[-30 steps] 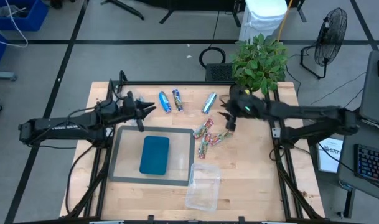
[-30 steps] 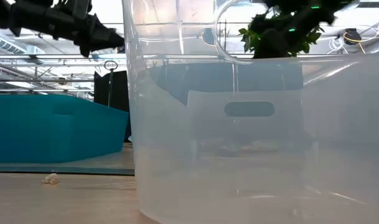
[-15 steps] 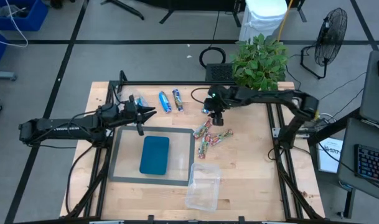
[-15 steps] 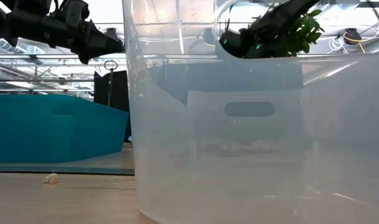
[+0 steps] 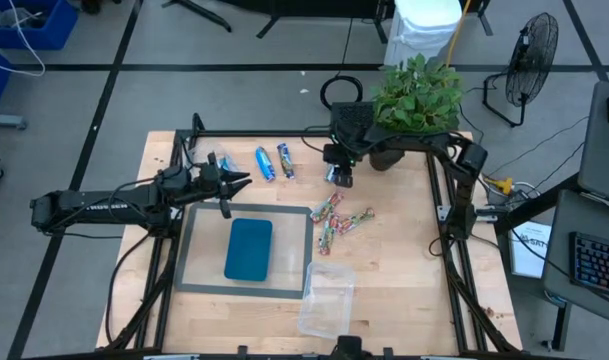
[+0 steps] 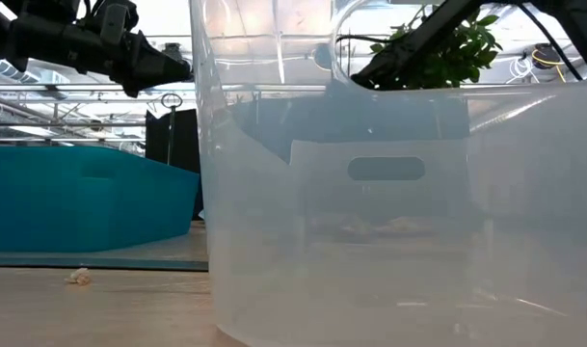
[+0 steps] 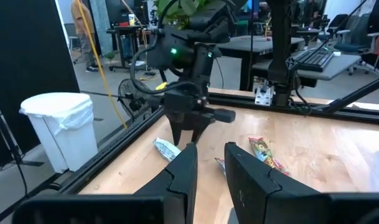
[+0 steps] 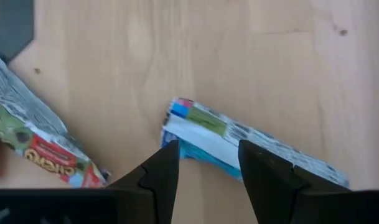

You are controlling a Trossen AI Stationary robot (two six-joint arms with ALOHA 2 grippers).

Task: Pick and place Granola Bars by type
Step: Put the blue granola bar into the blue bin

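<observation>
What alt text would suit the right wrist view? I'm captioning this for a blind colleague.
The right claw, open, hangs straight above a silver-and-teal wrapped granola bar lying flat on the pale wooden table, the bar's near end framed between its two dark fingers. A red-and-green multicoloured bar lies off to one side.

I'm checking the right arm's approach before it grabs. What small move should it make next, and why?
Probably lower straight down and close. The right gripper is open above the silver-and-blue bar, whose near end lies between the fingers on the table. The left gripper waits by the teal tray.
</observation>
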